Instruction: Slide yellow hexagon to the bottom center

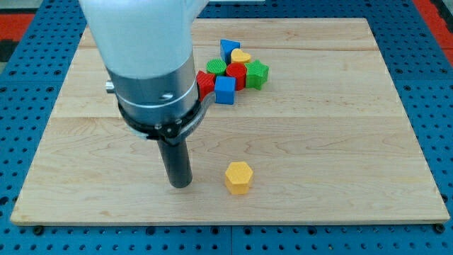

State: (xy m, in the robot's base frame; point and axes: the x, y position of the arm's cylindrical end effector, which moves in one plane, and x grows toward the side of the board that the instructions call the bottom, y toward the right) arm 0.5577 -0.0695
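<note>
The yellow hexagon (239, 177) lies alone on the wooden board (340, 142), near the view's bottom, a little right of centre. My tip (180, 183) is on the board to the left of the hexagon, at about the same height in the view, with a gap between them. The arm's white and grey body fills the view's top left and hides the board behind it.
A cluster of blocks sits at the view's top centre: a blue block (228, 48), a yellow heart (241, 57), a green block (216, 66), a red cylinder (236, 74), a green star (257, 74), a red block (205, 83) and a blue cube (225, 90).
</note>
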